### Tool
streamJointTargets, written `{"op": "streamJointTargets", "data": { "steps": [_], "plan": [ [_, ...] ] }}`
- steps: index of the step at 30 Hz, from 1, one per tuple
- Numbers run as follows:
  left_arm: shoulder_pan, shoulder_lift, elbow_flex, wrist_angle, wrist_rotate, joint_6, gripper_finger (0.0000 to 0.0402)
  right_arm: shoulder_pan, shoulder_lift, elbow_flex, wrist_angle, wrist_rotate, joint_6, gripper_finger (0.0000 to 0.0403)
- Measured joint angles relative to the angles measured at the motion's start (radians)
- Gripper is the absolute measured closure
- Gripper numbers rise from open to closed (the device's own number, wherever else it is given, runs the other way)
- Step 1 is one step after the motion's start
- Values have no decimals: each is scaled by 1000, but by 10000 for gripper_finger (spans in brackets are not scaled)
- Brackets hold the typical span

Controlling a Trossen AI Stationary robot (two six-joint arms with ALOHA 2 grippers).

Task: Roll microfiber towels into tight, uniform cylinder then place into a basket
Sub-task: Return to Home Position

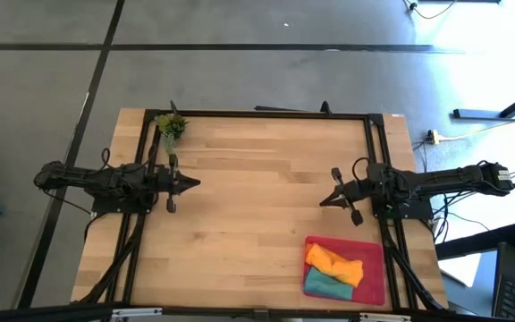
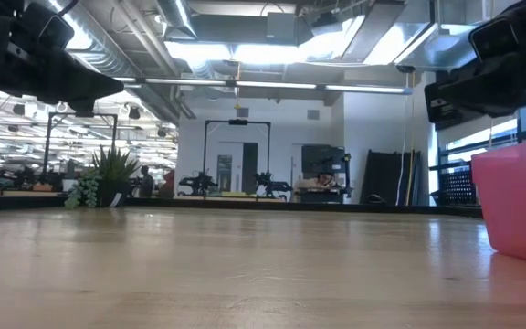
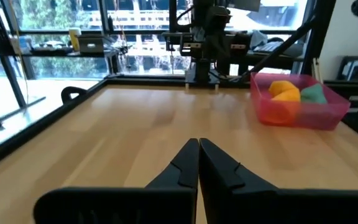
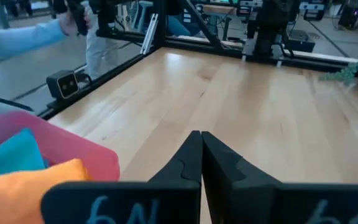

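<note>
1. Both microfiber towels lie rolled in the basket (image 1: 375,253), at about 5 o'clock on the counter (image 1: 257,170) in the high view. The orange towel (image 1: 333,262) sits on the 12 o'clock side and the teal towel (image 1: 323,285) touches it on the 6 o'clock side. Packed together like this, the low walls probably keep the rolls from springing open.
2. The left gripper (image 1: 193,183) hangs at 9 o'clock, pointing toward 3 o'clock, well apart from the basket. Its fingers (image 3: 186,167) are pressed together with nothing between them.
3. The right gripper (image 1: 325,202) hangs at 3 o'clock, pointing toward 9 o'clock, with the basket near it toward 6 o'clock. Its fingers (image 4: 190,160) are likewise closed and empty.
4. The arms face each other across bare wood and, in the low view, sit clear above the counter. This looks like a parked pose, and the rolling and placing appear finished.
5. Pale blue handwritten marks (image 4: 114,210) show on the right gripper's body, but I cannot read them with certainty. No brand or label shows on the towels or basket.
6. A plant sprig (image 1: 172,126) stands at 11 o'clock, out of the way.
</note>
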Motion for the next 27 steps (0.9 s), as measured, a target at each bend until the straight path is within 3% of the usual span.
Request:
{"op": "streamJointTargets", "data": {
  "steps": [11, 17, 27],
  "plan": [
    [0, 0, 0, 0, 0, -28, 382, 4, 1, -70, 45, 0, -89, 397],
    [0, 0, 0, 0, 0, -27, 383, 4, 1, -69, -13, -15, -86, 397],
    [0, 0, 0, 0, 0, -27, 400, 4, 0, -69, -15, -19, 162, 397]
  ]
}}
